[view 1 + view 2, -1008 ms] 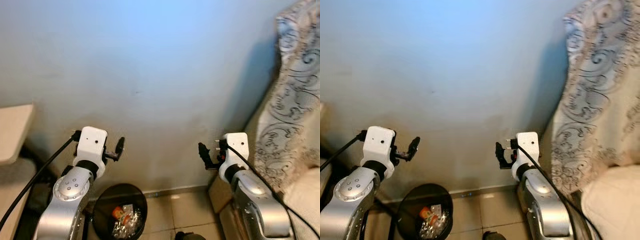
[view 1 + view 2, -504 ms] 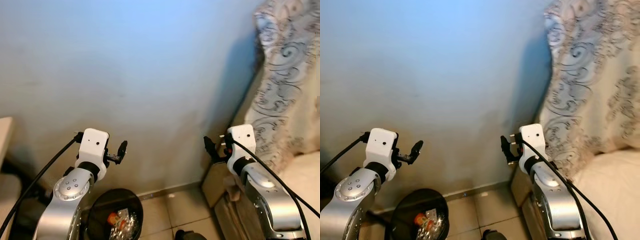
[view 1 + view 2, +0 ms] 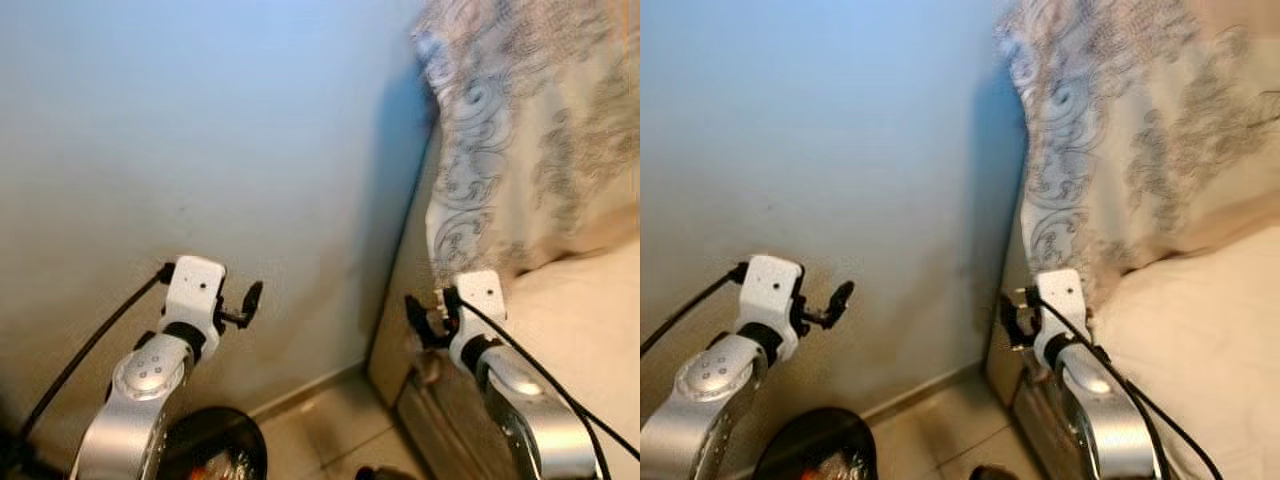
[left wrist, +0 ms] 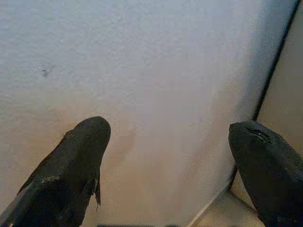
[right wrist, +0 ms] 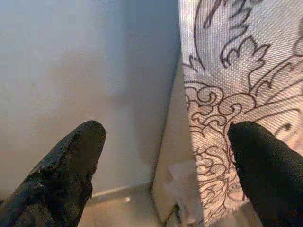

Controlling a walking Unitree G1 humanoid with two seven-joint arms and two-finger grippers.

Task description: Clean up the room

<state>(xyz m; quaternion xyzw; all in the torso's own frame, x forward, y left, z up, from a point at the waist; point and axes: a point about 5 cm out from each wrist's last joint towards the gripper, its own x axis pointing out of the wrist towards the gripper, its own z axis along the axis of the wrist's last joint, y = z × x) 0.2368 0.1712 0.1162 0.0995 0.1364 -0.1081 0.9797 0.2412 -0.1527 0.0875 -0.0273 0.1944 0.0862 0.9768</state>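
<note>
we hold our left hand (image 3: 247, 303) and right hand (image 3: 415, 318) raised, fingers apart and empty, facing the wall; the bin (image 3: 215, 452) sits on the floor below our left arm, so we should turn slowly toward the bed (image 3: 1200, 340).

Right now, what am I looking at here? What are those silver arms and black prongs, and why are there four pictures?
It is a walking robot seen through its own cameras. Two pictures come from the eyes in its head, looking forward and down. They show its silver arms raised toward a pale wall. Each arm ends in a gripper of two black fingers: the left gripper and the right gripper. The other two pictures come from cameras on the wrists, looking along those fingers. Both grippers are open and hold nothing. To the right is a patterned cloth draped over cream furniture. Low on the left, on the tiled floor, stands a black bin with litter in it.
</note>
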